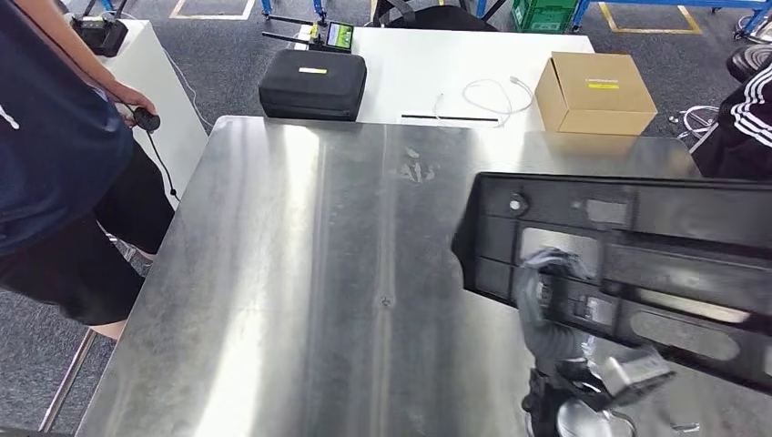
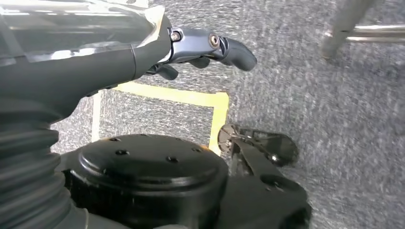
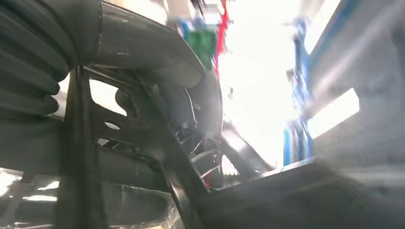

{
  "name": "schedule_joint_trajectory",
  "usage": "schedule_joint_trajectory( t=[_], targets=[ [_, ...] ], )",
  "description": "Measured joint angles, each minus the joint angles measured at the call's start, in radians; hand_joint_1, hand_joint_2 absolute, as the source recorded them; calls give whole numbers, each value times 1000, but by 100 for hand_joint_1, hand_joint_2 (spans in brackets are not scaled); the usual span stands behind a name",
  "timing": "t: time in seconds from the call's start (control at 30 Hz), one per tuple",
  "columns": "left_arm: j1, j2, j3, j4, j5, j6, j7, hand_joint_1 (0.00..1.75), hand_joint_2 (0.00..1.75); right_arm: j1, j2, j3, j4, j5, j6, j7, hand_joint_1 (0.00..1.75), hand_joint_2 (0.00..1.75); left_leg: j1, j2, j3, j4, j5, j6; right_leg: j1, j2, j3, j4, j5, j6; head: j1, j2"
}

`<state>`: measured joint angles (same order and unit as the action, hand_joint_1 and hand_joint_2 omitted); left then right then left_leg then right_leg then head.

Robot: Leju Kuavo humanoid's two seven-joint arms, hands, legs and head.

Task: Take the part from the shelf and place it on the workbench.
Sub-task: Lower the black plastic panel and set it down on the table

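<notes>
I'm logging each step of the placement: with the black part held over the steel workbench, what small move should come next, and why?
Probably lower it. The right robot hand grips the black part over the workbench, apparently not yet set down, and the steel to its left lies bare.

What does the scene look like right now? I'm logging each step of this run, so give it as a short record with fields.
part: long black plastic panel with cut-outs, over the right side of the workbench
workbench: bare steel top
right hand: grips the panel near its left end
left hand: hangs over grey floor, holding nothing
contact: cannot tell whether the panel rests on the workbench yet
behind: black case, cardboard box, white cable on a white table
people: one person at left, another's sleeve at right
</notes>
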<state>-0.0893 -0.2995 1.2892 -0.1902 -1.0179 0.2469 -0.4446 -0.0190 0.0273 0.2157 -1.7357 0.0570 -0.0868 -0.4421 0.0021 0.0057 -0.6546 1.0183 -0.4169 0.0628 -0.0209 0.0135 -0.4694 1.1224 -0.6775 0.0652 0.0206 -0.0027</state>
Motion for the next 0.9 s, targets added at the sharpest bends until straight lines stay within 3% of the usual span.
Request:
schedule_joint_trajectory(
  t=[0.07, 0.1, 0.13, 0.17, 0.2, 0.23, 0.27, 0.3, 0.37, 0.43, 0.5, 0.73, 0.9],
  targets=[
    [-1, 0, -2, 1, -5, 5, 2, 0, 175, -71, 8, 64, 98, 10, -7, 39, 175, 175, 3, -2, 33, -14, -18, 0, -1, -1, -111, 120, 2, 11, 0, 0],
    [-2, 0, -3, 2, -7, 7, 3, 0, 175, -102, 13, 90, 150, 11, -11, 53, 175, 175, 5, -6, 50, -17, -30, -3, -3, -1, -147, 131, 29, 23, 1, 0],
    [-2, 0, -4, 3, -8, 9, 4, 0, 175, -128, 19, 111, 196, 10, -14, 61, 175, 175, 8, -11, 67, -18, -42, -7, -6, -2, -165, 104, 74, 39, 1, 0],
    [-3, 0, -4, 4, -8, 10, 5, 0, 175, -150, 24, 129, 236, 9, -17, 64, 175, 175, 10, -18, 83, -17, -54, -12, -11, -4, -168, 42, 135, 57, 2, 0],
    [-3, 1, -5, 4, -8, 11, 5, 0, 175, -169, 28, 142, 269, 8, -19, 64, 175, 175, 10, -23, 96, -16, -66, -19, -13, -8, -164, -20, 187, 69, 4, 0],
    [-3, 2, -6, 4, -8, 11, 5, 0, 175, -184, 32, 153, 296, 7, -20, 65, 175, 175, 9, -27, 103, -14, -76, -26, -13, -10, -158, -72, 225, 71, 5, 0],
    [-4, 2, -6, 5, -9, 11, 6, 0, 175, -197, 35, 162, 318, 9, -23, 67, 175, 175, 7, -28, 105, -14, -83, -33, -12, -10, -156, -103, 245, 63, 6, 0],
    [-4, 3, -7, 5, -9, 11, 6, 0, 175, -206, 37, 169, 333, 15, -30, 72, 175, 175, 4, -26, 104, -13, -88, -36, -11, -9, -156, -111, 249, 47, 5, 0],
    [-5, 4, -8, 7, -11, 11, 10, 0, 175, -223, 43, 183, 357, 45, -50, 91, 175, 175, 4, -18, 103, -16, -92, -25, -11, 1, -156, -117, 251, 22, 1, 0],
    [-7, 6, -9, 11, -15, 11, 19, 0, 175, -255, 54, 200, 405, 90, -76, 110, 175, 175, 6, -10, 112, -20, -95, -17, -8, 9, -151, -118, 249, 10, 1, 0],
    [-9, 8, -10, 16, -19, 9, 31, 0, 175, -296, 71, 218, 476, 135, -98, 117, 175, 175, 8, -8, 121, -26, -97, -24, -4, 11, -144, -118, 245, 1, 1, 0],
    [-11, 9, -11, 22, -41, 8, 48, 0, 175, -383, 137, 282, 724, 196, -116, 102, 175, 175, 10, -9, 132, -31, -95, -43, 1, 10, -136, -118, 242, -5, 1, 0],
    [-13, 9, -16, 24, -52, 8, 40, 0, 175, -393, 156, 302, 794, 196, -116, 95, 175, 175, 10, -8, 130, -32, -93, -48, 1, 11, -137, -121, 245, -9, 1, 0]
  ],
)
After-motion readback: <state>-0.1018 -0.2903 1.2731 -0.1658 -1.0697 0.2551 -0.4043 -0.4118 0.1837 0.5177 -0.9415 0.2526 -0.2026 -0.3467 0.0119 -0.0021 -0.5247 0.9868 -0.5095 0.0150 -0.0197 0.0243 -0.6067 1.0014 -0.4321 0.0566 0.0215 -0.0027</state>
